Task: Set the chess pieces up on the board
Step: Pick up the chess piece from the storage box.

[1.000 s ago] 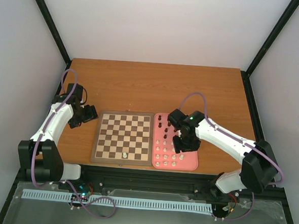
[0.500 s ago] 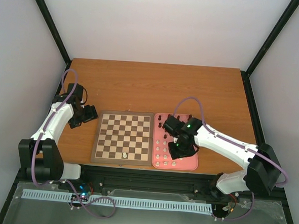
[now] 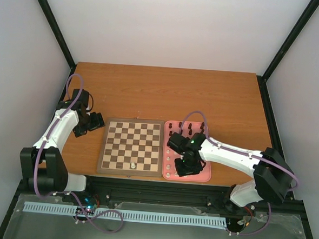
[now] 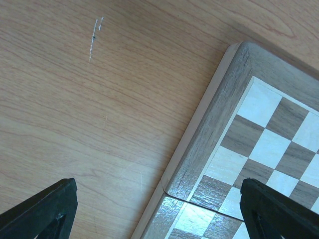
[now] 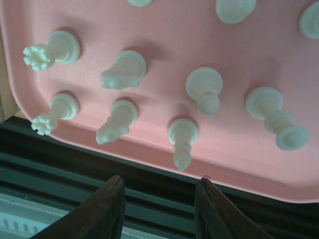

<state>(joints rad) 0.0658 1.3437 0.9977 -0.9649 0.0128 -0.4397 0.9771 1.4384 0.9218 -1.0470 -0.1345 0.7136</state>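
The table has a smooth wood-grain top, low sheen, with one fine pale scratch. The board is wood, grain visible on the rim, satin finish. The tray is matt pink plastic. The cream chess pieces look smooth, plastic, softly glossy.

A robot test cell in a lab. Plain white panels wall in a wooden worktop on three sides, held by black frame posts. Two white-and-black arms, the left arm and the right arm, are bolted to a black rail at the near edge, with purple cables looping along them. The board and a pink tray lie side by side between the arms.
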